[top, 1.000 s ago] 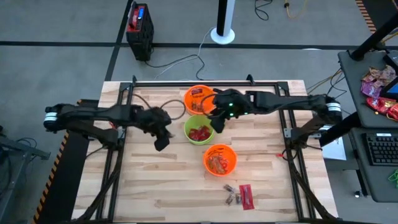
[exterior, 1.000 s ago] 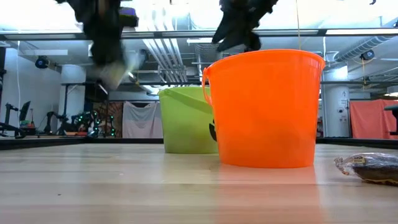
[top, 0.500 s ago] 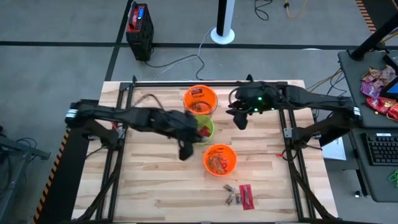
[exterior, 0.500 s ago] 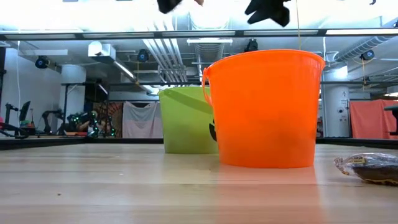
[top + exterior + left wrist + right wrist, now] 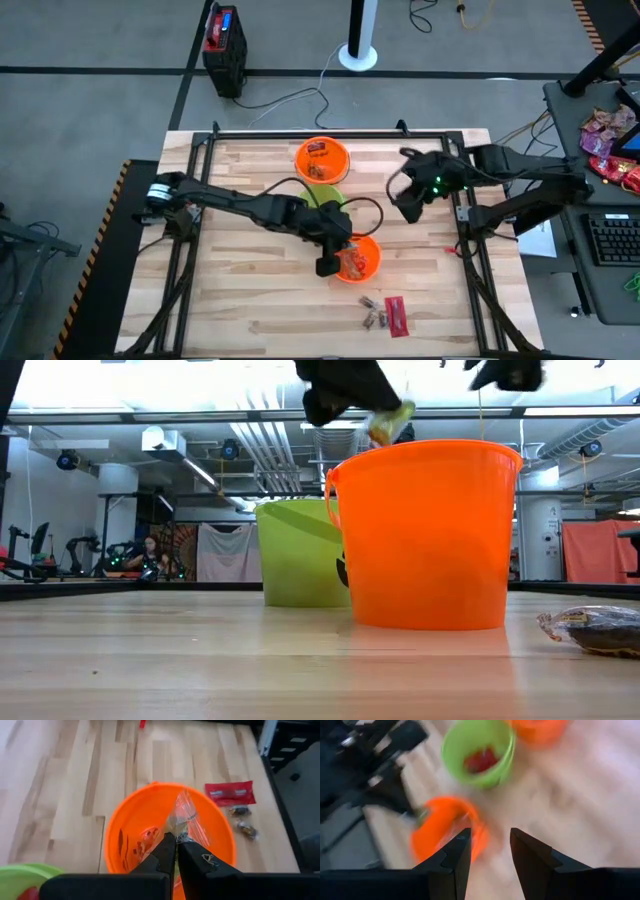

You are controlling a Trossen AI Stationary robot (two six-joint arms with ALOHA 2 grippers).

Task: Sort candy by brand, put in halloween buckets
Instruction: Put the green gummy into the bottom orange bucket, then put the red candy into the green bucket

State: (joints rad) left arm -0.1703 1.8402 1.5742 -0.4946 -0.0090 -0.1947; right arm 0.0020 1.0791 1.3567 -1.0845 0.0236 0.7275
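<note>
Pale wooden table (image 5: 250, 300) carries three buckets in a row. Left gripper (image 5: 173, 851) pinches a clear, crinkly pale-wrapped candy (image 5: 186, 820) over the near orange bucket (image 5: 120, 827), just past its 9 o'clock rim. Right gripper (image 5: 487, 847) hangs released at the table's 2 o'clock.

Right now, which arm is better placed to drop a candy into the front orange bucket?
Left. The left gripper is shut on a clear-wrapped candy directly above the front orange bucket. The right gripper is open, empty and off to the side.
</note>
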